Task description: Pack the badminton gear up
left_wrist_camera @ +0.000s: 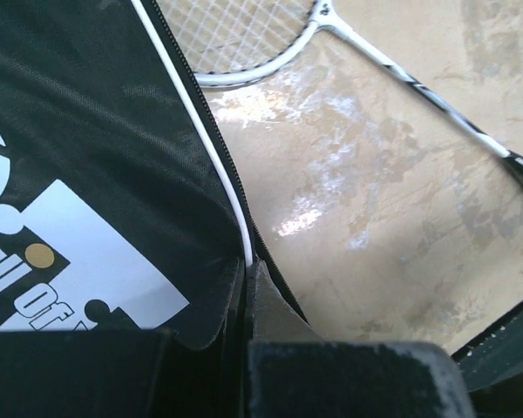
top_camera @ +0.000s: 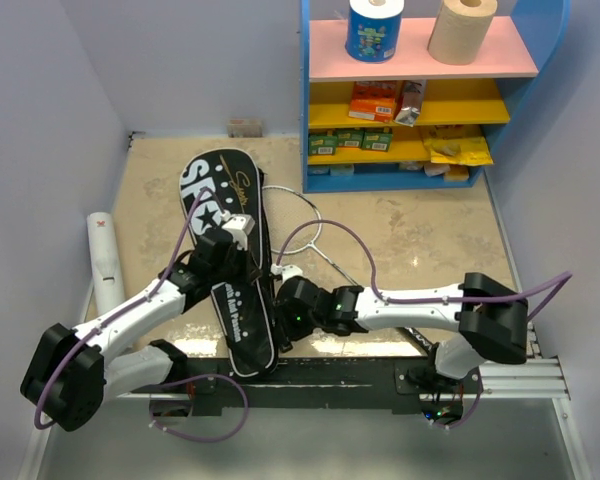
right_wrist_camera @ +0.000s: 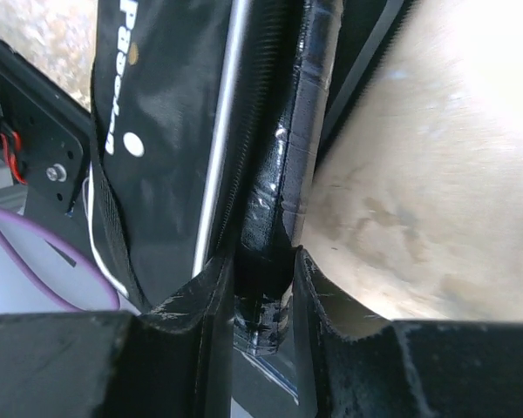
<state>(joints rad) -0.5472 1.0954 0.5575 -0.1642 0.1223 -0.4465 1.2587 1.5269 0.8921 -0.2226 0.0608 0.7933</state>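
While the black racket-shaped fabric cover (top_camera: 205, 190) lies lengthwise between the arms | its rim is pinched by closed left gripper (left_wrist_camera: 247, 296) | glossy black racket handle (right_wrist_camera: 283, 174), parallel to it, is clamped by right gripper (right_wrist_camera: 263, 287)

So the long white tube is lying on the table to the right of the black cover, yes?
No. The long white tube is lying on the table to the left of the black cover, not the right. The top view shows it.
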